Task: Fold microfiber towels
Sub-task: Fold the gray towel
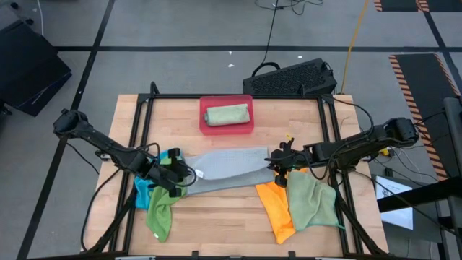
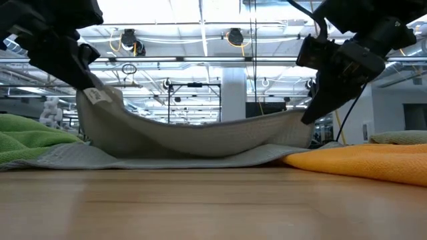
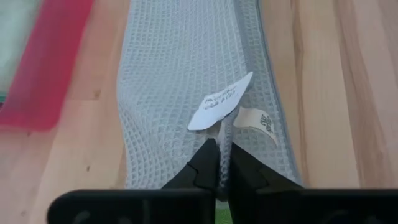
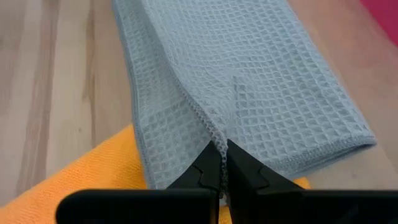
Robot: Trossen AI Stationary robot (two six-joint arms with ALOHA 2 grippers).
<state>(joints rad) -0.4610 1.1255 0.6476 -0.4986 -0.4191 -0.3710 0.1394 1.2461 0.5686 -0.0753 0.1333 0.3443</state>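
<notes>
the grey towel (image 1: 227, 167) sags mid-fold across the middle of the worktop (image 1: 231, 217), one long edge lifted. the left hand (image 1: 175, 175) and right hand (image 1: 280, 165) each pinch an end of that edge; the next move likely calls for carrying it across evenly onto the opposite edge

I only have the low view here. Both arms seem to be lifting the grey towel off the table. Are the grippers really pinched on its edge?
Observer: Yes. In the wrist views the left gripper is shut on the grey towel just below its white tag, and the right gripper is shut on the hem at the other end.
Operator: Is anything already folded?
Observer: One pale green towel lies folded in the red tray at the far side.
Operator: What's left to fold?
Observer: From above, an orange towel and a green towel under the right arm; a blue towel and another green one by the left.
</notes>
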